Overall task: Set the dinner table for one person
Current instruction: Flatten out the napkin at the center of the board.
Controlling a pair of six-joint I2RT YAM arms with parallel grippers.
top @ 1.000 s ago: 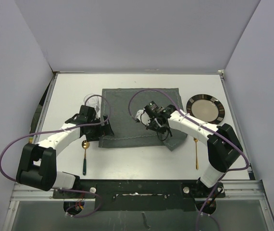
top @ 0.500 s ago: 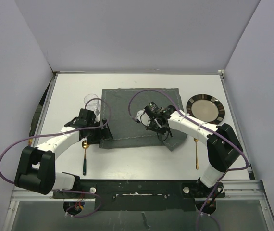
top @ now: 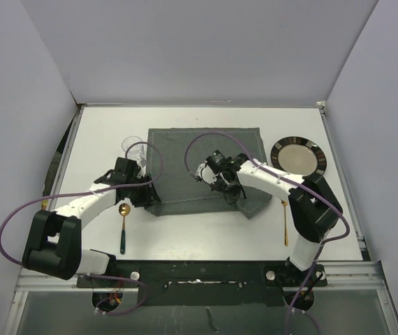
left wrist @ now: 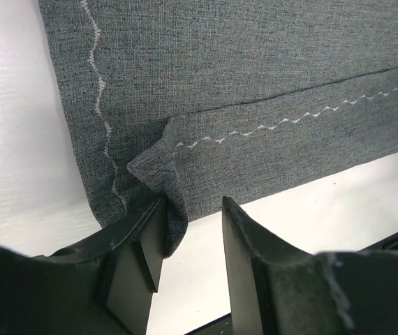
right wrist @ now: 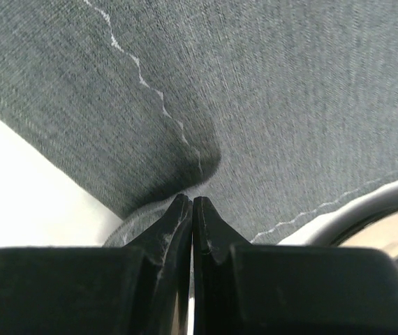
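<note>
The step in hand looks like straightening the placemat (top: 199,164), which lies on the dinner table (top: 101,139) with white top showing on every side of it. Its near edge is doubled over in a stitched flap, and its near right corner sits rumpled. At the near left corner of the placemat the left gripper (left wrist: 193,209) stands narrow but not closed: the folded corner sits against one finger, with bare table showing in the gap. Over the near right part, the right gripper (right wrist: 190,202) has its fingers pressed together and appears to pinch a pucker of cloth. A plate (top: 297,156) waits just right of the placemat, a glass (top: 132,146) at its far left corner, and a spoon (top: 123,227) near its left corner. Next, I judge, the left fingers need to close on that corner – then both arms draw the flap flat.
</note>
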